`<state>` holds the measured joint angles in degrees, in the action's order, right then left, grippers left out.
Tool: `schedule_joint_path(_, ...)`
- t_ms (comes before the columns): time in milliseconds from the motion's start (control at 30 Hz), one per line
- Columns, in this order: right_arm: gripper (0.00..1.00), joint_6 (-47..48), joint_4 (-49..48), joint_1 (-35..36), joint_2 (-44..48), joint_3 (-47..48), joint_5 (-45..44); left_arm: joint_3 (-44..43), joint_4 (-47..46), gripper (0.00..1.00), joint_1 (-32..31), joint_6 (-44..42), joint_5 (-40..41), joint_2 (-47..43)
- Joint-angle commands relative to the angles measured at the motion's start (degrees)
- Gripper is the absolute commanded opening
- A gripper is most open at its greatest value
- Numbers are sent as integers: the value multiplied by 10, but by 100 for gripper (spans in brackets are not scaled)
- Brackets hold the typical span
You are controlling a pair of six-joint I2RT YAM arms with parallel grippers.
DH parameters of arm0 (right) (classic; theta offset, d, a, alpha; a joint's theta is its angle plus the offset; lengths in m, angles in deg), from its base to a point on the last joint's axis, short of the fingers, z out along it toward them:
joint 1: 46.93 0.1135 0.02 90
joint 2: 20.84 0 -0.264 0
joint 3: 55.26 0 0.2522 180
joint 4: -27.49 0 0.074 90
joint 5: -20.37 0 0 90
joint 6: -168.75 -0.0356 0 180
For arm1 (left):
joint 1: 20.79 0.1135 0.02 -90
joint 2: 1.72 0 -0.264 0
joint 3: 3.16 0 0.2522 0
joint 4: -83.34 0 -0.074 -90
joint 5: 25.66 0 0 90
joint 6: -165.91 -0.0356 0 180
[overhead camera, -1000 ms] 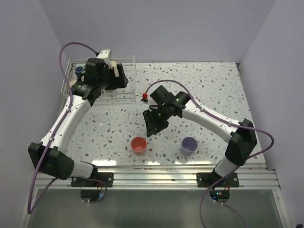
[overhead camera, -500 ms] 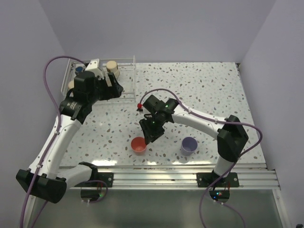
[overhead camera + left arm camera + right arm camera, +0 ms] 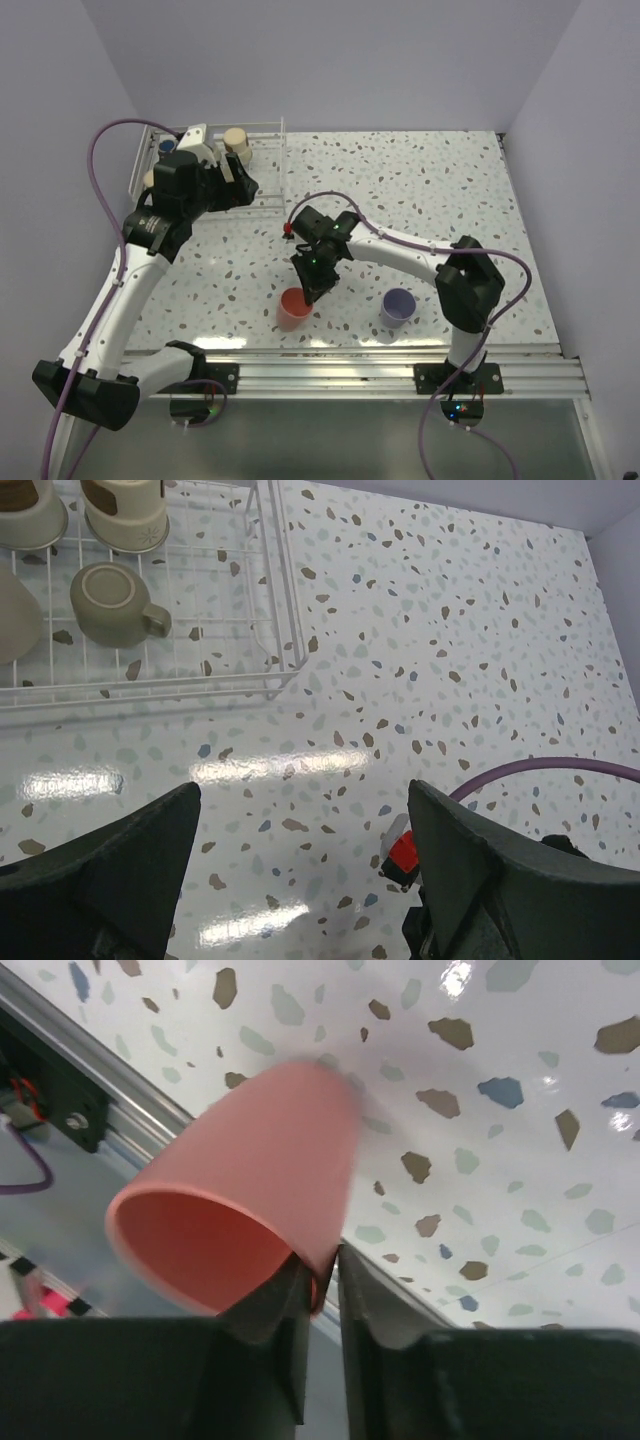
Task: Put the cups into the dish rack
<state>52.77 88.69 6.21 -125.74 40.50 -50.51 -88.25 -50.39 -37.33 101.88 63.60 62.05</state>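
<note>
1. Plainly, the right gripper (image 3: pixel 322 1272) has pinched the wall of the red cup (image 3: pixel 235 1185) at its rim, one finger inside and one outside, jaws almost together; the cup leans over, near the front edge of the table (image 3: pixel 430 190).
2. The left gripper (image 3: pixel 300 825) hangs with its jaws wide and nothing between them, just off the corner of the dish rack (image 3: pixel 275 590).
3. The step in hand looks to be lifting the red cup for the rack; a rim pinch lets a cup swing, so raise it slowly and level it before travelling.
4. The rack sits at the far left corner and holds an olive mug (image 3: pixel 110 605) and beige cups (image 3: pixel 125 515); come in high over the upright rails and aim for a bare bay; the left arm is close by, so mind a clash.
5. The lavender cup (image 3: pixel 398 306) stands upright to the right of the red one, apart from it.
6. The tabletop is glossy and speckled, with patches of glare; likely slick, so a dropped cup may skid; plain pale walls (image 3: pixel 330 60) close three sides, and a metal rail (image 3: pixel 330 372) runs along the near edge.
</note>
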Motion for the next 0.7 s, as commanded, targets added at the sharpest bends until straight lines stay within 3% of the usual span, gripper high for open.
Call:
schedule_joint_path(0, 11, 0, 28, 11, -15, 40, -50, -5, 1, 87, -2, -3, 20, 1)
schedule_joint_path(67, 1, 5, 48, 12, -14, 51, -77, -11, 2, 87, -2, -7, 22, 5)
schedule_joint_path(233, 0, 22, 106, -1, -10, 121, -165, -36, 9, 88, -2, -22, 25, 18)
schedule_joint_path(333, 0, 19, 119, -66, 3, 159, -129, -70, 9, 91, -1, -35, 29, 30)
schedule_joint_path(433, 0, -13, 67, -160, 46, 154, -24, -102, -8, 96, 8, -41, -7, 53)
schedule_joint_path(533, 0, -75, -22, -237, 102, 128, 76, -108, -54, 96, 51, -13, -114, 77)
schedule_joint_path(567, 0, -117, -81, -251, 115, 118, 100, -100, -80, 96, 68, 2, -203, 80)
schedule_joint_path(633, 0, -181, -161, -291, 147, 78, 186, -47, -222, 96, 123, 83, -317, 79)
schedule_joint_path(667, 0, -288, -284, -305, 154, 58, 222, -21, -297, 96, 139, 129, -430, 77)
